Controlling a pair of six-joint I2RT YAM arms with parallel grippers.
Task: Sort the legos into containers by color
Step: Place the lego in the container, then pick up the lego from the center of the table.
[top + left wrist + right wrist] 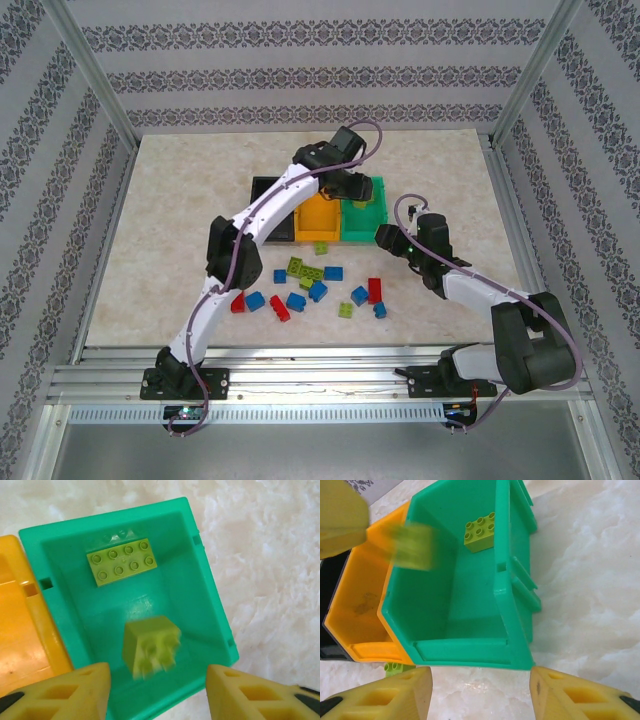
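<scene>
My left gripper [157, 696] hangs open over the green container [205, 605]. A lime lego [151, 645], blurred in mid-air, is free of the fingers just below them. Another lime lego [122, 566] lies studs-up on the bin's floor. From the right wrist the same loose brick [412, 545] shows blurred over the green bin's [502, 595] left rim, and the lying one [480, 530] at the far end. My right gripper [480, 696] is open and empty above bare table just in front of that bin. Red, blue and lime legos [318, 291] lie scattered in front of the bins.
The orange-yellow container [318, 222] stands touching the green one [377, 215] on its left, and the black container [268, 190] is left of that. A lime brick [395, 667] lies on the table by the orange bin's near corner. My left arm [255, 225] stretches diagonally over the bins.
</scene>
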